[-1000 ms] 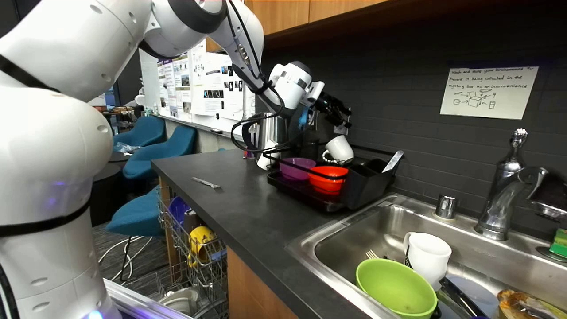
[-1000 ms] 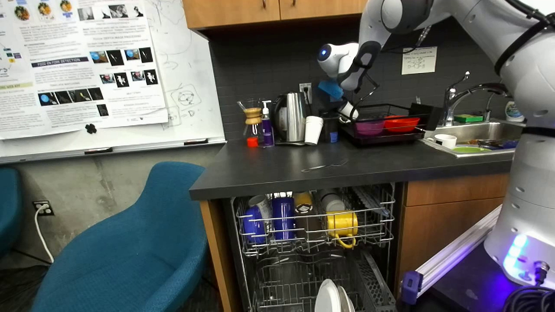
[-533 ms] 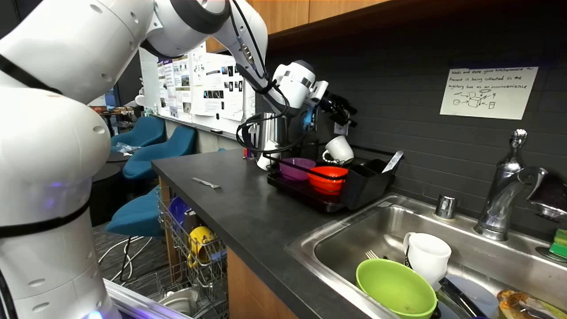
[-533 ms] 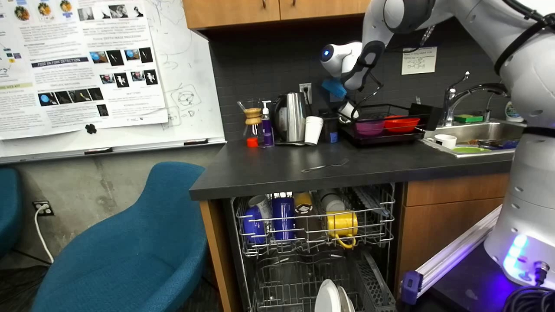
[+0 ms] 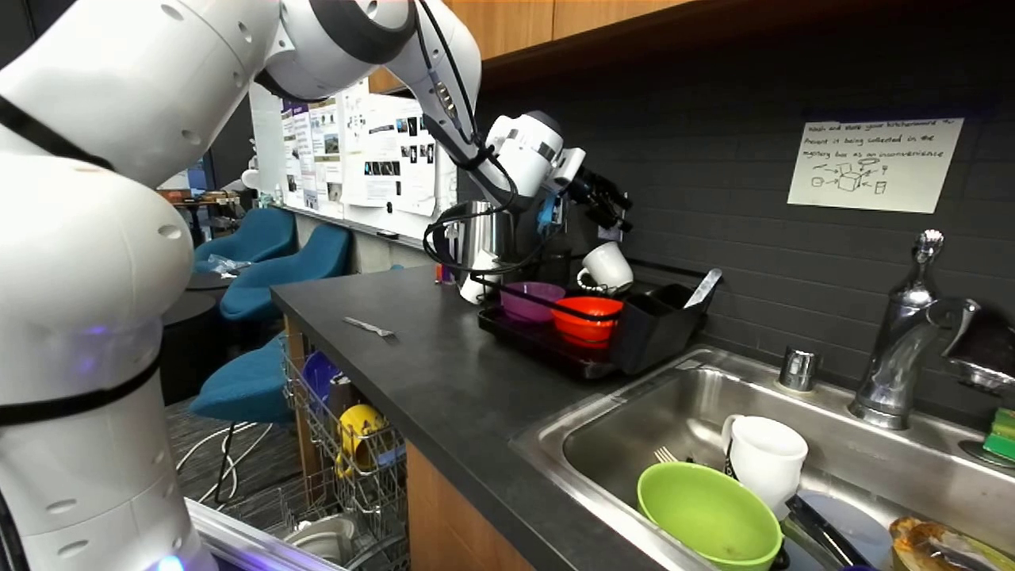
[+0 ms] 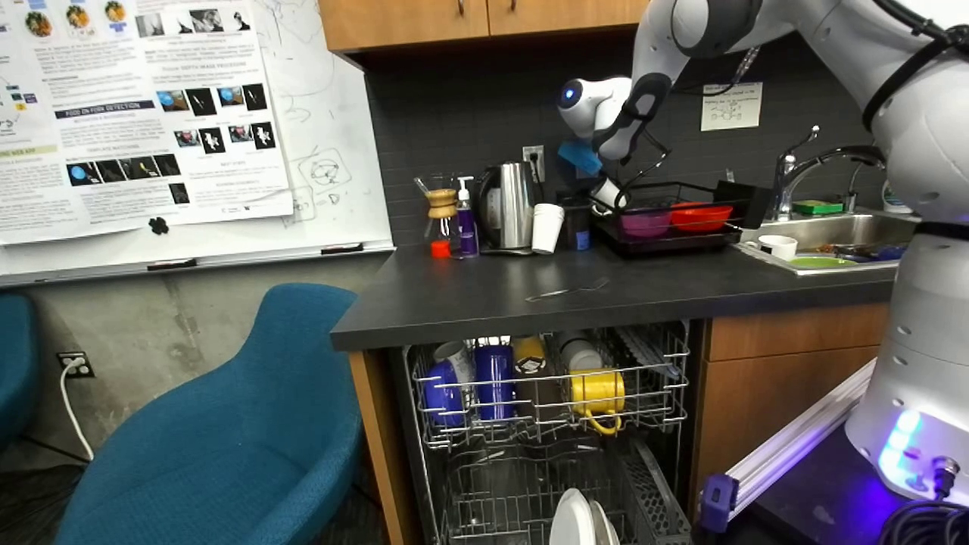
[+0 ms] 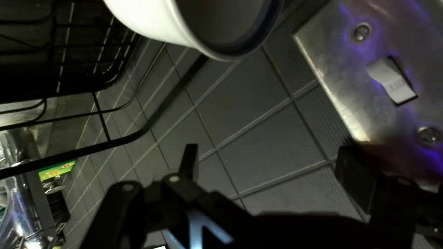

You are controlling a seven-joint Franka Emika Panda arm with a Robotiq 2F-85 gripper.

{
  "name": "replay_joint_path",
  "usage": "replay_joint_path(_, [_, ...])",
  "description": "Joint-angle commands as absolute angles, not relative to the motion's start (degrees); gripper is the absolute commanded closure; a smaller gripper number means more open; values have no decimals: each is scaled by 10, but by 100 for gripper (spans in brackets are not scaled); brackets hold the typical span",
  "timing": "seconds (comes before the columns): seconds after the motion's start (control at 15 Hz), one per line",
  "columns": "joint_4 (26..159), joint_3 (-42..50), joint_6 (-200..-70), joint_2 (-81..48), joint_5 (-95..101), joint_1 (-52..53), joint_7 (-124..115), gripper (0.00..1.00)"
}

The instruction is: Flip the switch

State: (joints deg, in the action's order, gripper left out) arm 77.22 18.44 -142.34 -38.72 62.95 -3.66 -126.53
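A white switch (image 7: pixel 391 81) with faint lettering sits in a metal wall plate (image 7: pixel 332 65), at the right of the wrist view. My gripper (image 7: pixel 269 148) stands open, its fingers wide apart with only grey wall tile showing between them. The right finger (image 7: pixel 356 176) overlaps the plate's lower corner in this view, below the switch; whether it touches the plate I cannot tell. In an exterior view the gripper (image 5: pixel 624 214) is up at the dark wall, just by the plate (image 5: pixel 610 233), above the dish rack. The arm (image 6: pixel 606 113) hides the fingers in an exterior view.
A white mug (image 7: pixel 152 20) tilts on the black dish rack (image 7: pixel 104 141), close to the gripper. The rack holds a purple bowl (image 5: pixel 531 301) and a red bowl (image 5: pixel 588 321). A steel kettle (image 6: pixel 518 204) stands left of it. Wooden cabinets (image 6: pixel 409 23) hang above.
The gripper has barely moved. It stays near the plate. Nothing else has moved.
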Motion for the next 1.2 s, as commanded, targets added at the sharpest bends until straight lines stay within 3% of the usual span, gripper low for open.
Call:
replay_joint_path(0.0, [778, 165, -1442, -381, 630, -50, -1245, 0])
replay_joint_path(1.13, [801, 135, -1452, -367, 621, -44, -1207, 0])
